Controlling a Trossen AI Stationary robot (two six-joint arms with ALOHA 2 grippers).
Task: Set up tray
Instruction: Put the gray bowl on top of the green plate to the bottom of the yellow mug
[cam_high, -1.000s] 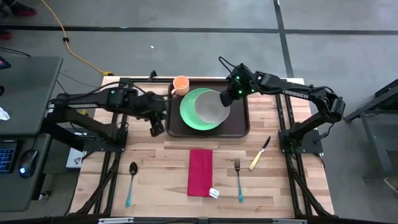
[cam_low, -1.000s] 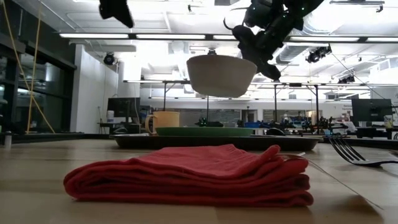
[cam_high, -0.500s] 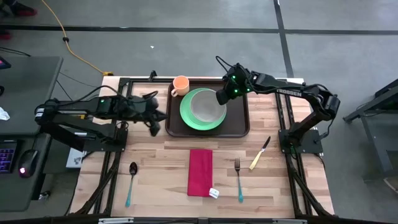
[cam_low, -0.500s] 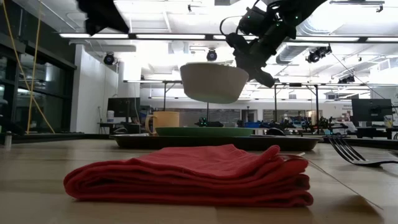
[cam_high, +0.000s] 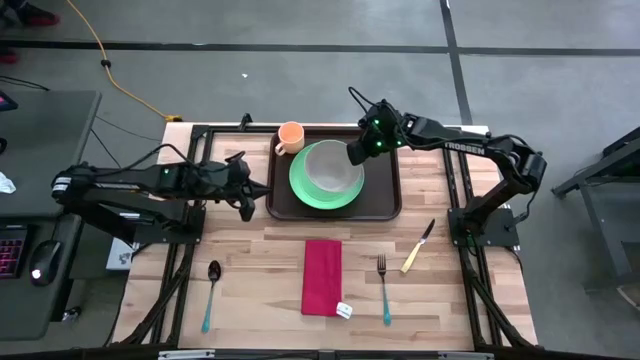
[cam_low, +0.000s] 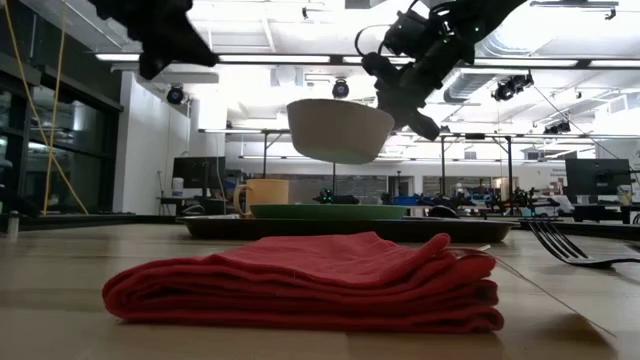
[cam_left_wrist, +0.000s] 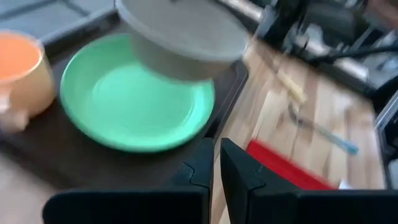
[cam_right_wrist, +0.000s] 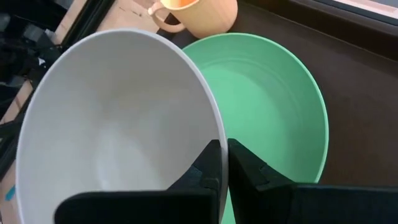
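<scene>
High view, right gripper (cam_high: 357, 155) clamped on smooth round bowl (cam_high: 333, 168) rim, above glossy green plate (cam_high: 303, 190), brown tray (cam_high: 385, 195).

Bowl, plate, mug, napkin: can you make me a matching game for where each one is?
Things:
1. bowl
2. green plate
3. orange mug
4. red napkin

Places:
A. flat on the brown tray, in the middle
B. on the bare wood, in front of the tray
C. held in the air by the right gripper
D. on the tray's back left corner

Pairs: 1-C, 2-A, 3-D, 4-B
</scene>
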